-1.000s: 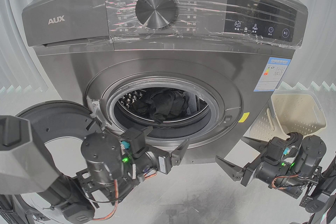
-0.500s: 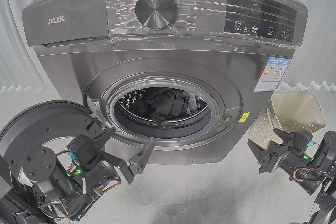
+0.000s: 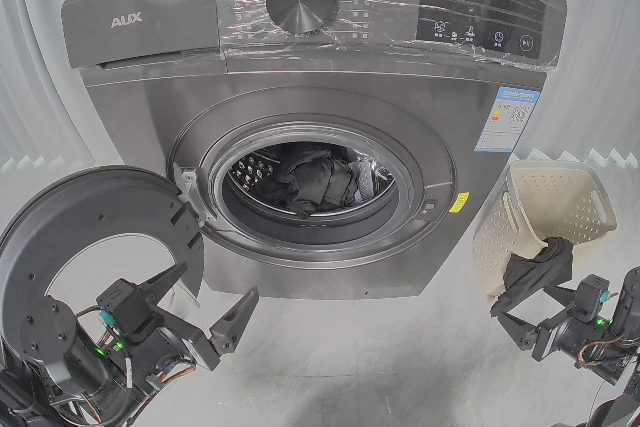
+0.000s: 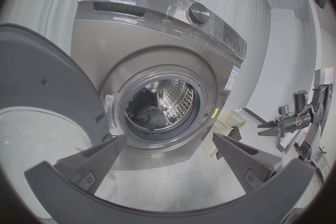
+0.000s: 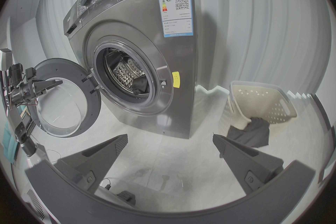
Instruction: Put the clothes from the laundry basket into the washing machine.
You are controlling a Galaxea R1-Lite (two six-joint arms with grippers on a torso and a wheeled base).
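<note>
Grey steel washer (image 3: 320, 81) fills the middle of the room, front-loader, control panel wrapped in clear film. Door (image 3: 100, 208) is swung fully open to the robot's left, hinged at the port's left edge, glass ring facing out.

Cream basket (image 3: 560, 195) sits on the floor just beside the washer's right side, perforated walls, tipped so its mouth faces the robot.

Dark clothes (image 3: 313, 178) already lie in the drum – a bundled heap at the bottom, behind the door seal. One more dark garment (image 3: 537, 271) is in the basket, spilling over the near rim and down to the floor.

Left gripper (image 3: 217, 280) is low in front of the open door, left of the port – jaws spread wide, nothing between them. From its wrist camera the fingers frame the drum opening.

Right gripper (image 3: 527, 309) is low on the right, pointed at the basket, just short of the hanging garment and not touching it. Jaws wide apart too, empty.

Smaller bits: round metal dial (image 3: 300, 1) at the top centre of the panel, blue label (image 3: 507, 118) on the washer's upper right front, yellow sticker (image 3: 459, 202) by the door latch.
</note>
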